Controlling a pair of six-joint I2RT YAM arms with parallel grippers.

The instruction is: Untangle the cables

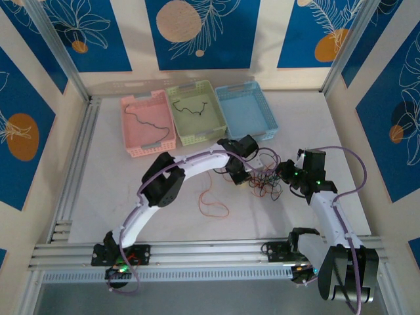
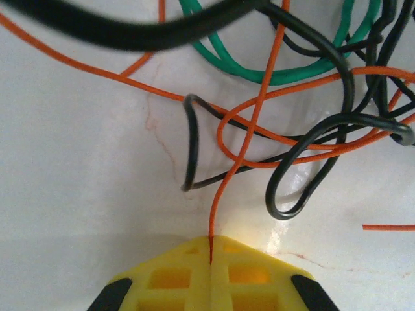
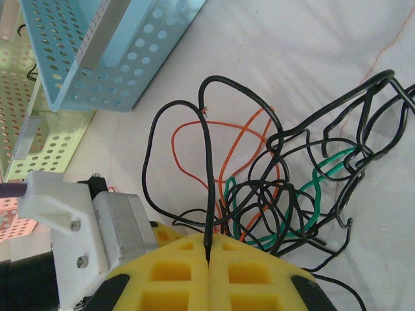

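Clamping an orange wire (image 2: 212, 220) in left pincer (image 2: 211, 245), a black wire (image 3: 209, 194) in right pincer (image 3: 207, 251), tangled cables (image 1: 262, 182) at twelve o'clock.

A white, faintly veined table (image 1: 111, 177) stood inside a cream-walled enclosure hung with blue panels (image 1: 223, 36) bearing white leaf drawings and orange discs. Aluminium posts (image 1: 59, 56) rose at the back corners. Slotted aluminium rails (image 1: 210, 252) lined the table's near edge under even light.

Bright, even light, faint shadows, slight sheen on table (image 2: 78, 214), close foreground blurred.
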